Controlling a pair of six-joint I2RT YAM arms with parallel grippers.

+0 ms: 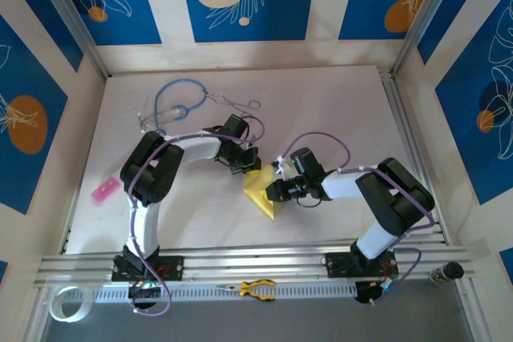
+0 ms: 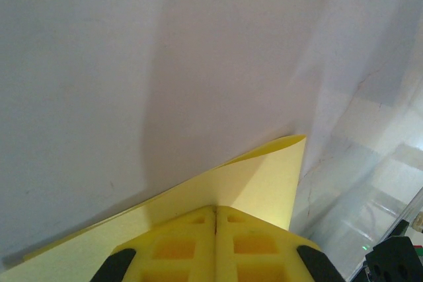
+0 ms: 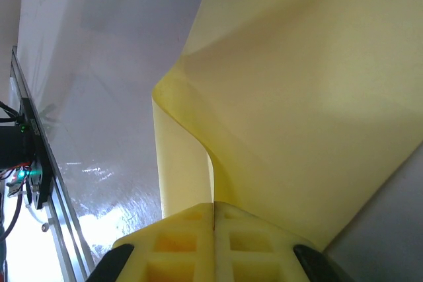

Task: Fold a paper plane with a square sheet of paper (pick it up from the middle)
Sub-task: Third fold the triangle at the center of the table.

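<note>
The square sheet of paper (image 1: 261, 194), pale yellow, hangs between both grippers near the table's middle, bent into a rough triangle pointing toward the near edge. My left gripper (image 1: 251, 167) is shut on its far upper edge; in the left wrist view the closed yellow fingers (image 2: 192, 242) meet the sheet (image 2: 264, 183), whose flap curls up at the right. My right gripper (image 1: 273, 191) is shut on the sheet's right side; in the right wrist view the sheet (image 3: 304, 97) curves in an S down into the seam between the closed fingertips (image 3: 178, 242). The paper plane is not yet finished.
A blue stethoscope (image 1: 179, 102) and metal forceps (image 1: 237, 103) lie at the back of the table. A small pink object (image 1: 105, 191) sits at the left edge. Yellow-handled pliers (image 1: 257, 288) and a tape roll (image 1: 64, 303) rest by the near rail.
</note>
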